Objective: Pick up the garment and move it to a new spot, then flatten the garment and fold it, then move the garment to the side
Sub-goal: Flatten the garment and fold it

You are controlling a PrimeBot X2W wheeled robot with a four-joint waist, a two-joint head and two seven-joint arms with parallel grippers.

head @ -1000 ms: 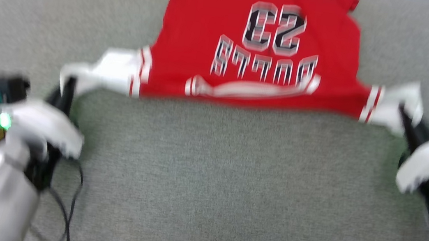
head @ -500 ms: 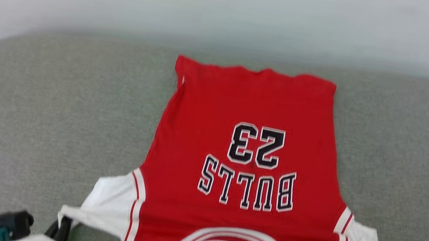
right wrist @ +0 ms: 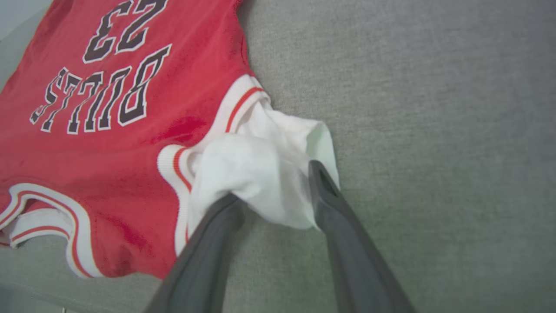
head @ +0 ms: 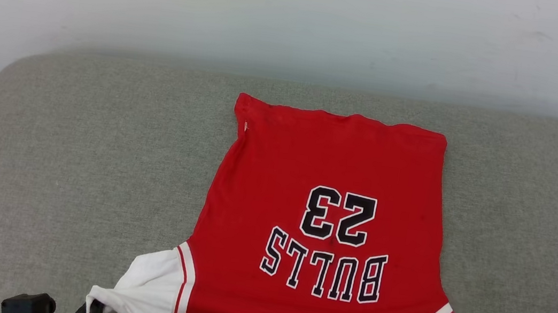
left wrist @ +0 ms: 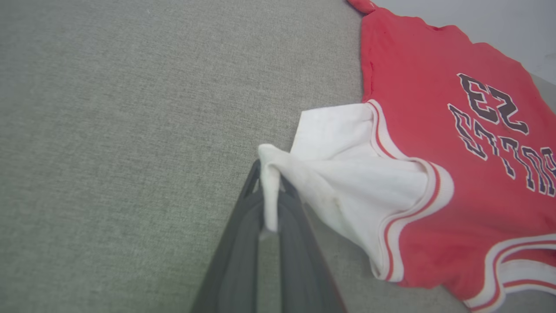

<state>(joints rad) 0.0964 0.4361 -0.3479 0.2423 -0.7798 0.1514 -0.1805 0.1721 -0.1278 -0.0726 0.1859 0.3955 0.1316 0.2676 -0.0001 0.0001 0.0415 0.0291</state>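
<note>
Head view showed you the garment (head: 329, 184) flat, not yet folded; left end effector (left wrist: 269, 182) pinched a sleeve (left wrist: 347, 165), right end effector (right wrist: 276, 184) stood parted.

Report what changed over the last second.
The right hand has opened, loosening its hold on a white sleeve of the garment. The head camera tilted up. Unchanged: the left hand stays shut on the other sleeve; the garment lies lettering-up on the grey cushion.
</note>
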